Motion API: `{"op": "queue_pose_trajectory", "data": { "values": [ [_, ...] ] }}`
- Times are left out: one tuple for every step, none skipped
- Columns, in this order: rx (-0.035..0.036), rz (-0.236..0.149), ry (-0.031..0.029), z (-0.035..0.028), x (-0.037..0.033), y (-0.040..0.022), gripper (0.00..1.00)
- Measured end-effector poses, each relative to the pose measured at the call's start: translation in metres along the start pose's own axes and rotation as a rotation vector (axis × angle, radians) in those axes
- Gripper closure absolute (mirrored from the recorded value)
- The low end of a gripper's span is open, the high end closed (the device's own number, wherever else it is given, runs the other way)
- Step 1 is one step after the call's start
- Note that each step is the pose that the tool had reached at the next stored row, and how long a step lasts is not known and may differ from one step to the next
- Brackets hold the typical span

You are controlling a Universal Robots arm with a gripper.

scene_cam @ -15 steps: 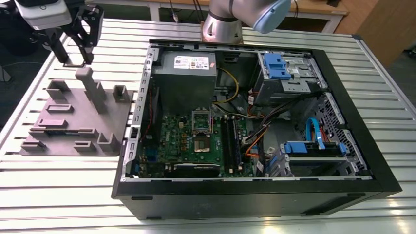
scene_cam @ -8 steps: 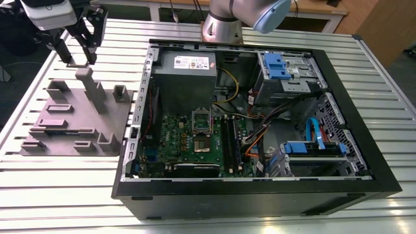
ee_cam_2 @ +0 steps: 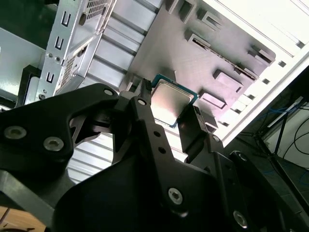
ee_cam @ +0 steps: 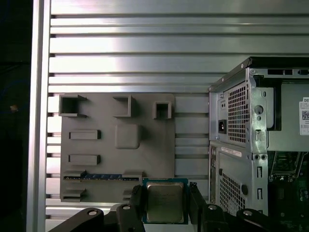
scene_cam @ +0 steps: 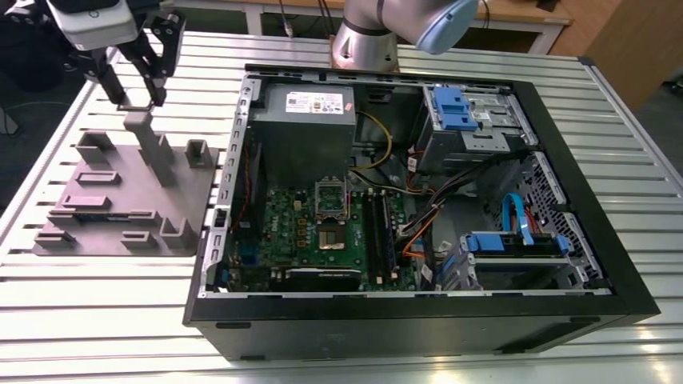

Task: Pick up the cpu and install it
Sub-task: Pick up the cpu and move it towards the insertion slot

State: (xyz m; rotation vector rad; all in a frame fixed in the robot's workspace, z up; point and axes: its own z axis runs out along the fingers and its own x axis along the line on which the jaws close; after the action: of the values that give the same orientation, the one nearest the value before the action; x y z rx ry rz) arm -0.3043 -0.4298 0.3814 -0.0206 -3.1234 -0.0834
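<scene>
My gripper (scene_cam: 134, 102) hangs above the far end of the grey moulded tray (scene_cam: 112, 180) at the exterior view's left, shut on the cpu. In both wrist views the cpu (ee_cam_2: 172, 99) (ee_cam: 165, 203) is a small square chip with a silvery top plate and a thin teal rim. It is pinched by two opposite edges between the black fingers (ee_cam_2: 145, 104) (ee_cam: 135, 199) and lifted off the tray (ee_cam: 145, 121). Inside the open computer case, the shiny metal socket frame (scene_cam: 331, 202) stands on the green motherboard (scene_cam: 293, 228), well away from the gripper.
The black open case (scene_cam: 427, 320) takes up the middle and the exterior view's right, with a grey power supply box (scene_cam: 304, 108), blue drive brackets (scene_cam: 453, 108) and loose cables (scene_cam: 427, 216). The tray carries raised blocks and a tall post (scene_cam: 149, 144). The arm's base (scene_cam: 369, 40) stands behind the case.
</scene>
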Motion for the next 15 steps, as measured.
{"op": "queue_pose_trajectory", "data": {
  "values": [
    [-0.0001,0.0,0.0,0.0,-0.0009,0.0,0.53],
    [-0.0001,0.0,-0.0001,0.0,-0.0018,0.0,0.53],
    [0.0,0.0,0.0,0.0,-0.0028,0.0,0.53],
    [0.0,0.0,0.0,-0.0001,-0.0036,0.0001,0.53],
    [0.0,0.0,0.0,-0.0001,-0.0046,0.0,0.53],
    [0.0,0.0,0.0,-0.0001,-0.0055,0.0001,0.53],
    [0.0,0.0,0.0,-0.0001,-0.0065,0.0001,0.53],
    [0.0,0.0,0.0001,-0.0002,-0.0075,0.0001,0.53],
    [0.0,0.0,0.0,-0.0001,-0.0086,0.0001,0.53],
    [-0.0001,0.0,0.0,-0.0001,-0.0095,0.0001,0.53],
    [0.0,0.0,0.0,-0.0002,-0.0104,0.0001,0.53],
    [-0.0001,0.0,0.0,-0.0002,-0.0113,0.0001,0.53],
    [0.0,0.0,0.0001,-0.0002,-0.0122,0.0002,0.53],
    [0.0,0.0,0.0,-0.0002,-0.0131,0.0002,0.53],
    [-0.0001,0.0,0.0,-0.0002,-0.014,0.0002,0.53]
  ]
}}
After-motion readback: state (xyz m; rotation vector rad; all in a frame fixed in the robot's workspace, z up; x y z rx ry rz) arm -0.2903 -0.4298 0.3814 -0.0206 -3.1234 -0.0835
